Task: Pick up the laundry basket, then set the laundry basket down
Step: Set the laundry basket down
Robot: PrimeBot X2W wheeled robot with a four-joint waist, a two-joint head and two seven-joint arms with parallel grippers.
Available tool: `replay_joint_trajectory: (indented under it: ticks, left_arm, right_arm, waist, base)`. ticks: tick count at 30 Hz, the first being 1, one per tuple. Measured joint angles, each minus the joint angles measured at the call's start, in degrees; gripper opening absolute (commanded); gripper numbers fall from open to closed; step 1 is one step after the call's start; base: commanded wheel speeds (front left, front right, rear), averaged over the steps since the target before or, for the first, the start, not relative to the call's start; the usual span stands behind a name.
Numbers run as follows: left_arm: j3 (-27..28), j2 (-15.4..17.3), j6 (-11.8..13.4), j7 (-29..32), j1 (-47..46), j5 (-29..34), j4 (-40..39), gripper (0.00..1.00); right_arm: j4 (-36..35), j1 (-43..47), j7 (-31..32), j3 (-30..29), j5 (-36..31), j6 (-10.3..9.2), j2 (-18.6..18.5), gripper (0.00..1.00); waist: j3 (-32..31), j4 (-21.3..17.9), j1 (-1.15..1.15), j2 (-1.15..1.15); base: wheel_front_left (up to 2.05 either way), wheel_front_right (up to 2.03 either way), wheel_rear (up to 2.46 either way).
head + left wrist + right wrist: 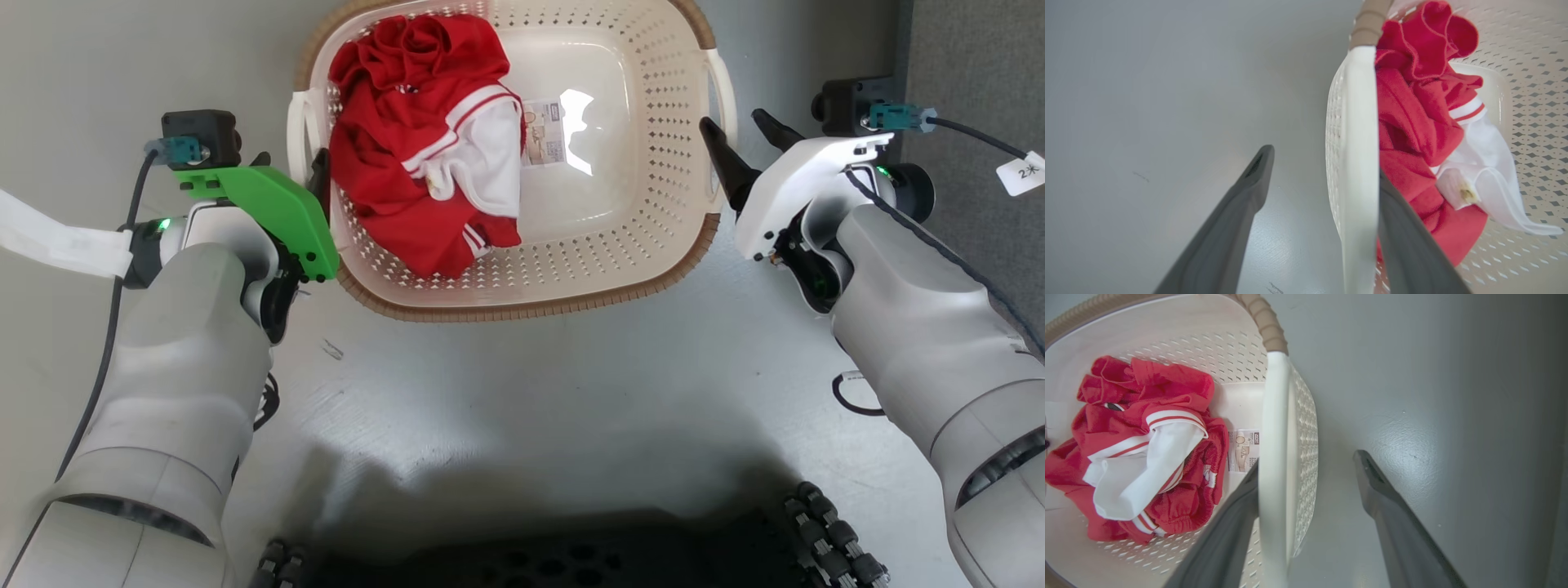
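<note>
- laundry basket [653, 204]: cream, perforated, brown woven-look rim, upright, open side up
- white side handles [722, 82]: one between left gripper [291, 160] fingers, other between right gripper [732, 120] fingers
- paper label [544, 131] on bottom

The head camera is looking down from high above the laundry basket [653, 204], seeing nearly all of it. The left wrist camera is sitting very close beside the basket's left handle [1355, 143], looking along it. The right wrist camera is sitting just as close by the right handle [1274, 457]. All three are sharing the red clothes [408, 163] inside.
</note>
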Motion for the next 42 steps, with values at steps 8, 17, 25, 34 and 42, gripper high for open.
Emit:
replay_joint_trajectory:
  ticks: [8,17,25,34,42]
  left_arm:
    - [-0.65,0.0,-0.49,-0.21,0.02,-0.01,-0.04,1.0]
    - [-0.56,0.0,-0.54,-4.01,1.38,-0.51,-0.03,1.0]
    - [-0.54,0.0,-0.54,-7.01,4.04,-0.51,-0.09,1.0]
    - [-0.27,0.0,-0.53,-8.48,8.42,-0.42,-1.53,1.0]
    - [1.83,1.12,1.01,-8.47,12.43,0.03,-5.97,1.0]
  right_arm:
    - [0.19,0.21,-0.1,0.48,0.22,-0.16,0.31,1.0]
    - [0.31,1.43,-1.6,1.64,0.2,-0.16,0.31,1.0]
    - [0.16,3.36,-2.63,2.04,-0.27,-0.16,0.01,1.0]
    - [-0.54,7.38,-3.11,1.33,-0.35,-0.16,0.3,1.0]
    - [-5.37,10.03,-3.12,-2.55,-0.44,-0.41,0.29,1.0]
  waist:
    - [-1.94,0.27,0.0,0.0]
    - [-5.56,0.21,0.0,0.0]
    - [-9.79,0.05,0.0,0.0]
    - [-16.29,-0.17,0.0,0.0]
    - [-22.5,-0.67,0.0,0.0]
  base:
    - [0.0,0.0,0.0]
    - [0.0,0.0,0.0]
    - [0.0,0.0,0.0]
    - [0.0,0.0,0.0]
    - [0.0,0.0,0.0]
